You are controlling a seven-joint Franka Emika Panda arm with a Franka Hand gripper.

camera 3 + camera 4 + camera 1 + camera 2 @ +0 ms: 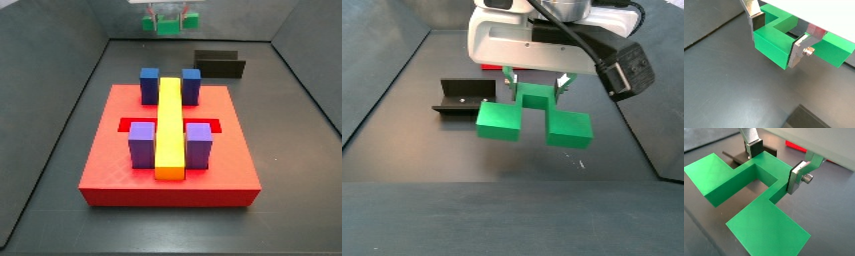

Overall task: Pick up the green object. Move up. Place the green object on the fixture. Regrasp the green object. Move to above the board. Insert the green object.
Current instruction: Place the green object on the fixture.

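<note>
The green object [529, 115] is a U-shaped block with two thick legs. It hangs in the air near the back wall in one side view [168, 21]. My gripper [536, 84] is shut on its middle bar, with the legs lying level. In both wrist views the silver fingers [797, 52] [797, 178] press on either side of the green object [774, 42] [724, 175], with my gripper [777, 39] [776, 165] around the bar. The dark fixture [462, 95] stands on the floor beside and below the piece, apart from it.
The red board [167, 150] lies mid-floor, carrying blue and purple blocks and a long yellow bar [170, 125]. The fixture [221, 65] stands behind it. Grey walls enclose the floor. A sliver of the red board [796, 147] shows in a wrist view.
</note>
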